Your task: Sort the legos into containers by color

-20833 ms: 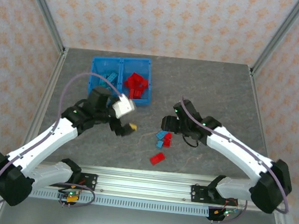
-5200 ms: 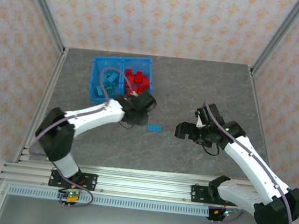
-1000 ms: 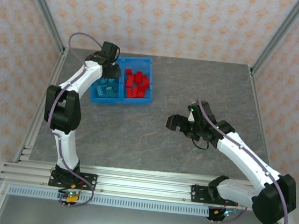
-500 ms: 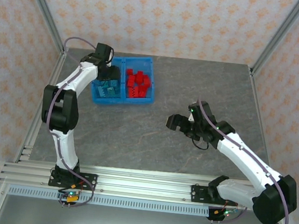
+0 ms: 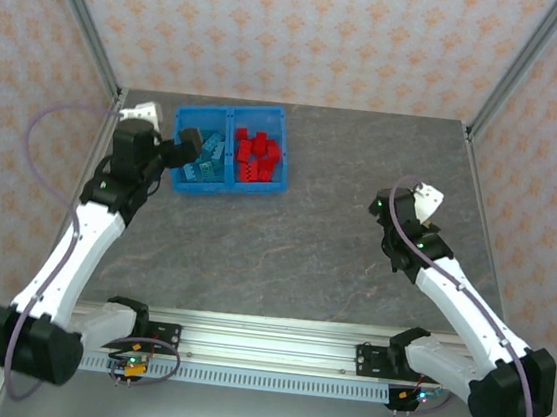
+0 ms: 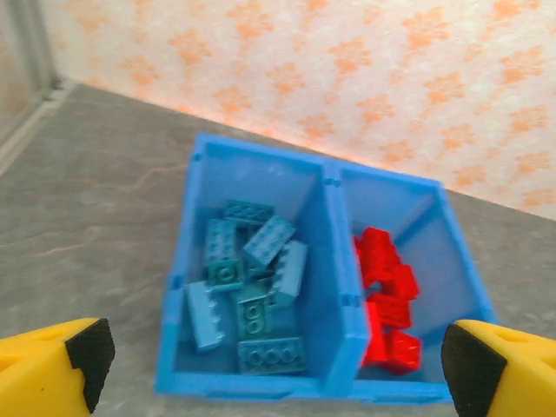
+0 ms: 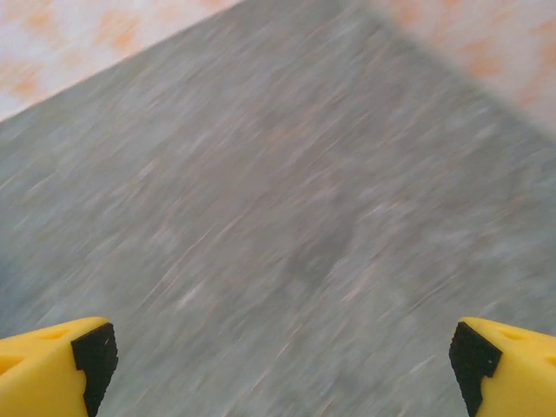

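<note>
Here, teal legos [image 6: 252, 278] lie left of the divider [image 6: 337, 252], red legos [image 6: 387, 291] right.

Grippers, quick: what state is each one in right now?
Left gripper: open, holding nothing.
Right gripper: open, holding nothing.

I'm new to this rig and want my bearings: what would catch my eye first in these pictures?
The bright blue bin at the far left of the grey table stands out: teal legos piled in its left compartment, red legos in its right. The left end effector hovers open at the bin's left edge, and the right end effector hangs open over bare table on the right.
</note>
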